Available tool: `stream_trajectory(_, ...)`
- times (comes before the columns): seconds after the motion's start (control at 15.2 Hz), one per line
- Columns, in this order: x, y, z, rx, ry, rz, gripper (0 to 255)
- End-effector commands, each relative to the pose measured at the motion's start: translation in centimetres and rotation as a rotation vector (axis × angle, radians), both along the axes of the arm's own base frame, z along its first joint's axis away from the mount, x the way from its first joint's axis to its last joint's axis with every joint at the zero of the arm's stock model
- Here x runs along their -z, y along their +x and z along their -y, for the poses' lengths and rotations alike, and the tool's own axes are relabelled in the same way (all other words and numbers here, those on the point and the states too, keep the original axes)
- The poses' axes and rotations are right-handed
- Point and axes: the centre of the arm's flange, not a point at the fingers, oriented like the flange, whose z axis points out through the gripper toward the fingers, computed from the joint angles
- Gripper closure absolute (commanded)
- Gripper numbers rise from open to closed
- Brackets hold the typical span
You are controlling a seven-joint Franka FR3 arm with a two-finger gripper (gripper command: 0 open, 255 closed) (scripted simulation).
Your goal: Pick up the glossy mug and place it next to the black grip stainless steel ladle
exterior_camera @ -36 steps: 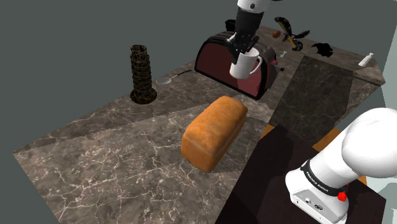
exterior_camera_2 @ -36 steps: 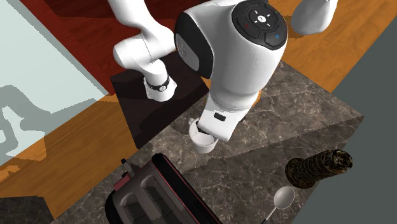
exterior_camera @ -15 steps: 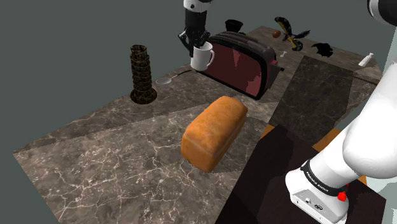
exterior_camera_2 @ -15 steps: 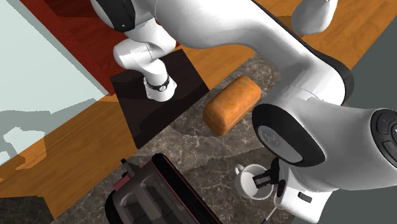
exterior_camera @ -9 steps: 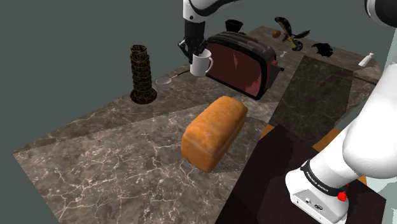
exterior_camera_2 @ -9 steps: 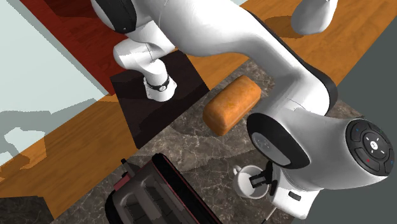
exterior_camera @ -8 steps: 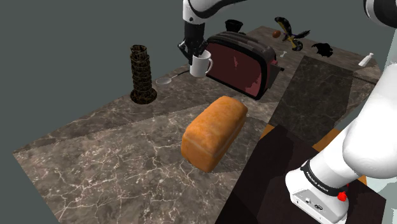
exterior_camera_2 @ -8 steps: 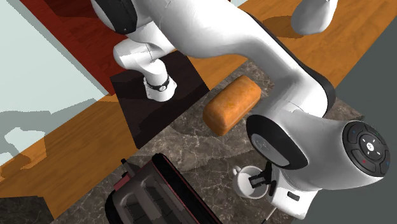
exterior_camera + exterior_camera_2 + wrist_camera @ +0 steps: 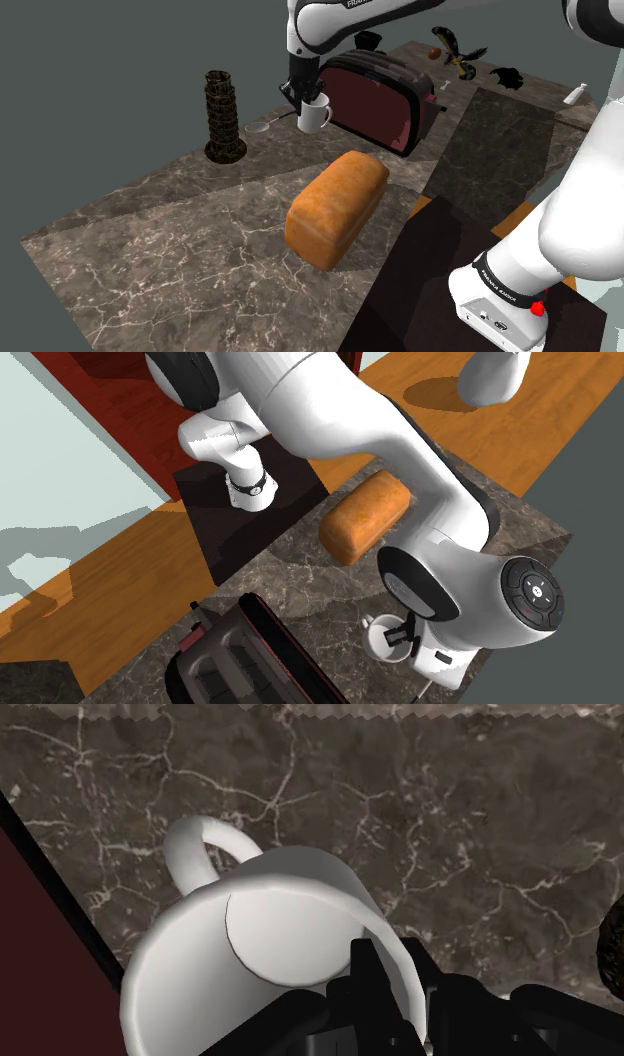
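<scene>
Glossy white mug [image 9: 314,116] pinched at rim by black two-finger gripper [image 9: 306,98]. Dropped lower since a second ago, now just over dark marble counter [image 9: 170,240], between dark red toaster [image 9: 380,100] and small grey ladle [image 9: 260,126]. Near placement spot; release probably next.

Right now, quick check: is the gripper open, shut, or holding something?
Gripper: shut on the white mug, fingers clasping its rim wall.
</scene>
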Motion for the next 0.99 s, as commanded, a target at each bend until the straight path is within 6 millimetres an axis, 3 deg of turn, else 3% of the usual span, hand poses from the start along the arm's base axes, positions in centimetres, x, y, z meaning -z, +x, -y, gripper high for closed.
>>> stream_trajectory(0.0,1.0,0.1,0.0,0.0,0.0,0.001,255)
stream_trajectory(0.46,4.6,0.1,0.0,0.0,0.0,0.001,255)
stream_trajectory(0.92,4.6,0.1,0.0,0.0,0.0,0.001,255)
